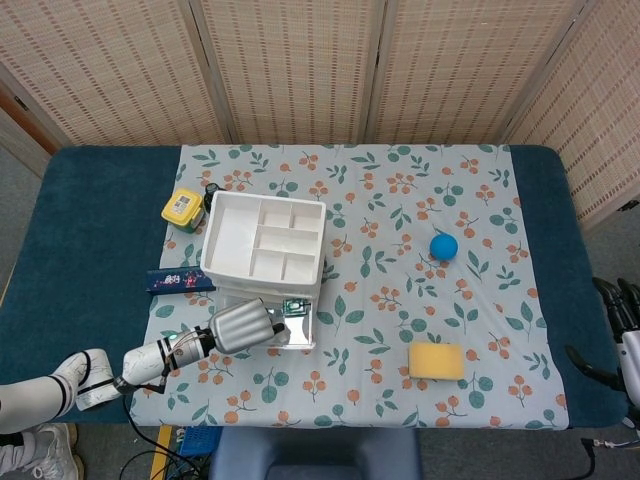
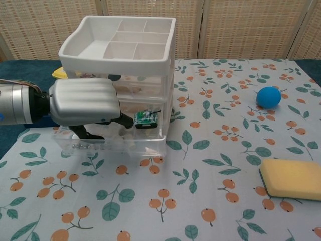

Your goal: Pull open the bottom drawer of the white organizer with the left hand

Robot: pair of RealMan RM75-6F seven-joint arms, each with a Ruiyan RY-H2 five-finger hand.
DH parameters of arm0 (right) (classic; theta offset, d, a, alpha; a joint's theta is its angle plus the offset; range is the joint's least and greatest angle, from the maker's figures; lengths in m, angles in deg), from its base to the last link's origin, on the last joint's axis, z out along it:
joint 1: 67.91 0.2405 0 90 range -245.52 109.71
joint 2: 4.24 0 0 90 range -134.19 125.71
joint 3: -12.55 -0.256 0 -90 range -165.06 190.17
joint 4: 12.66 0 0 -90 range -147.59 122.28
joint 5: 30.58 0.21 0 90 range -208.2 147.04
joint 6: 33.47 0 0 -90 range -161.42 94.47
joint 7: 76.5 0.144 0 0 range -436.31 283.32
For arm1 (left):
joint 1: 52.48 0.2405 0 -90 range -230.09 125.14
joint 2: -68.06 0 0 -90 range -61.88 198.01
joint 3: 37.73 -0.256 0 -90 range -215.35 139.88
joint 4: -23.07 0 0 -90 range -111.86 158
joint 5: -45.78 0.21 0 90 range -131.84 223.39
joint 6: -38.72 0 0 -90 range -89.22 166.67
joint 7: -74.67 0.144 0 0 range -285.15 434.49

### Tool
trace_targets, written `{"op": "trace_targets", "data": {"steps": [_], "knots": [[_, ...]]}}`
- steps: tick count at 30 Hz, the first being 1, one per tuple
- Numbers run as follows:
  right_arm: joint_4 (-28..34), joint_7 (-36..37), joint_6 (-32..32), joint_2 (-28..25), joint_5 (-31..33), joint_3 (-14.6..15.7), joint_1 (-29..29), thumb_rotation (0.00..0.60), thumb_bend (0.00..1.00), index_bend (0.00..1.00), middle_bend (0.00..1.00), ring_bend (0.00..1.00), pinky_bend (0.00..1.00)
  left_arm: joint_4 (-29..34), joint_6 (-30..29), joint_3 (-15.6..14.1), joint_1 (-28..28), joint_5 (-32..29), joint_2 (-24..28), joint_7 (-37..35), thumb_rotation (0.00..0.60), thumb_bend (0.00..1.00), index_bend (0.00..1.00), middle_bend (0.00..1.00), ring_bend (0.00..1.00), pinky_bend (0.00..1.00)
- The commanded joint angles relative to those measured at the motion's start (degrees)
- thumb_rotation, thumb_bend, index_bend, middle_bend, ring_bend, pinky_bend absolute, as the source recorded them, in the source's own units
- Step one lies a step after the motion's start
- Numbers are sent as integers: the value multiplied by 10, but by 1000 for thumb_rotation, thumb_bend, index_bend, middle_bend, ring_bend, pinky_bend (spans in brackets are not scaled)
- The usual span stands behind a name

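The white organizer (image 1: 265, 240) (image 2: 120, 42) stands left of centre on the floral cloth, an open divided tray on top and clear drawers below. Its bottom drawer (image 1: 303, 330) (image 2: 118, 145) sticks out toward me. My left hand (image 1: 243, 325) (image 2: 85, 106) lies over that drawer, and its fingers (image 2: 83, 131) curl down behind the drawer's front wall. A small green item (image 2: 145, 118) shows in the drawer just right of the hand. My right hand (image 1: 620, 310) hangs off the table's right edge, fingers apart, holding nothing.
A yellow tub (image 1: 183, 208) and a small dark bottle (image 1: 212, 189) stand behind the organizer's left side. A dark blue packet (image 1: 180, 280) lies to its left. A blue ball (image 1: 444, 246) (image 2: 268, 97) and a yellow sponge (image 1: 437, 361) (image 2: 293, 178) lie to the right.
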Motion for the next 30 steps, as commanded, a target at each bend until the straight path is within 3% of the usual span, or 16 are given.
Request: {"op": "trace_targets", "data": {"steps": [1, 17, 30], "knots": [[-1, 1, 1, 0, 0, 0, 0, 600, 246, 0, 101, 0, 0, 3, 2, -1, -1, -2, 0, -2, 600, 234, 458, 1000, 1000, 1000], [-4, 3, 3, 1, 3, -1, 1, 600, 247, 0, 101, 0, 0, 17, 9, -5, -13, -4, 2, -20, 600, 234, 435, 1000, 1000, 1000], [-5, 4, 1, 2, 5, -1, -2, 600, 247, 0, 101, 0, 0, 11, 17, -10, -20, -4, -3, -24, 600, 234, 490, 1000, 1000, 1000]]}}
